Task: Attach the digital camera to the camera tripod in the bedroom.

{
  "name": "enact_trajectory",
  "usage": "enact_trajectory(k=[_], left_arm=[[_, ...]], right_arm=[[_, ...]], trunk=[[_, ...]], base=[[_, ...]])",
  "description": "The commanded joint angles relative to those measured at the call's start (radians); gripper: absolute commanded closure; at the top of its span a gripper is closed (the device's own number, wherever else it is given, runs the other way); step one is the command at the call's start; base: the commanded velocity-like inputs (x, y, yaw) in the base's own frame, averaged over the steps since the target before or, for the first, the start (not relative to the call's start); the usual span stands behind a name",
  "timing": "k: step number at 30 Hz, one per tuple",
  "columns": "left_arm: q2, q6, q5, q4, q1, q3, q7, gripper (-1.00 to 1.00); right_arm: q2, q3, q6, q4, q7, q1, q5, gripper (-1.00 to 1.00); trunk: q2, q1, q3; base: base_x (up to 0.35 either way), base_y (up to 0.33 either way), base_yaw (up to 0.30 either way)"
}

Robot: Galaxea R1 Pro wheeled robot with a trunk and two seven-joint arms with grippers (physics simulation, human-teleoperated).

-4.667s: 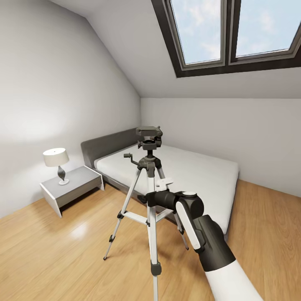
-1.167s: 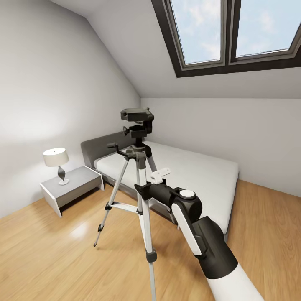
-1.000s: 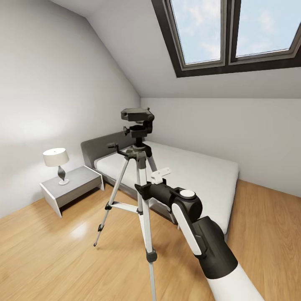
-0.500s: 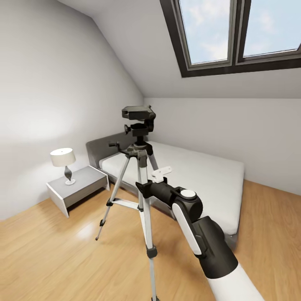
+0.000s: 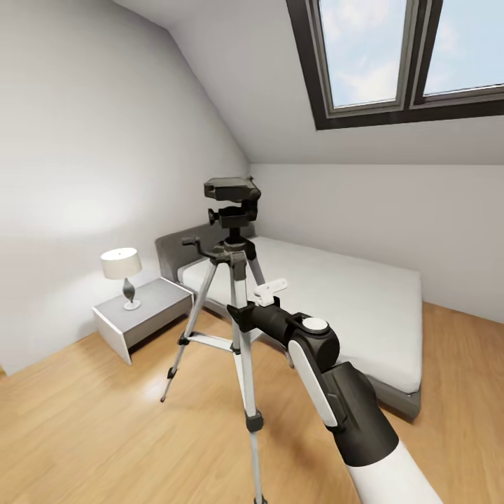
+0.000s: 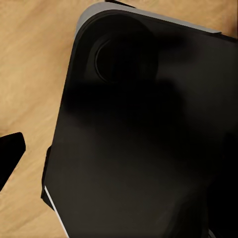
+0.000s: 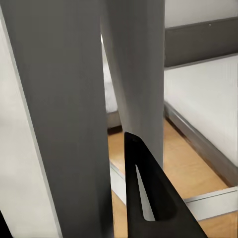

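No readable text, label, brand, number or sign appears in any of the three views. The camera tripod [image 5: 233, 280] carries no legible marking on its black head or silver legs (they look plain at this size), and the dark casing [image 6: 148, 134] seen by the left wrist camera is unmarked.
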Motion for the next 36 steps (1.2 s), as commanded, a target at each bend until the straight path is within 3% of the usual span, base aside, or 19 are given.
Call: enact_trajectory(k=[1, 10, 22, 36], left_arm=[[0.0, -0.001, 0.004, -0.001, 0.0, 0.001, 0.0, -1.0], [0.0, -0.001, 0.004, -0.001, 0.0, 0.001, 0.0, -1.0], [0.001, -0.001, 0.004, -0.001, 0.0, 0.001, 0.0, -1.0], [0.001, -0.001, 0.004, -0.001, 0.0, 0.001, 0.0, -1.0]], right_arm=[[0.001, -0.001, 0.005, -0.001, 0.002, -0.001, -0.003, 1.0], [0.001, -0.003, 0.006, 0.0, 0.003, -0.001, -0.004, 1.0], [0.001, -0.034, 0.007, 0.001, 0.013, -0.001, -0.007, 1.0], [-0.002, -0.036, 0.007, 0.002, 0.107, -0.001, -0.019, 1.0]], trunk=[[-0.001, 0.0, -0.001], [-0.001, 0.0, -0.001], [-0.001, 0.0, -0.001], [-0.001, 0.0, -0.001]], base=[[0.0, 0.332, 0.0], [0.0, 0.332, 0.0], [0.0, 0.332, 0.0], [0.0, 0.332, 0.0]])
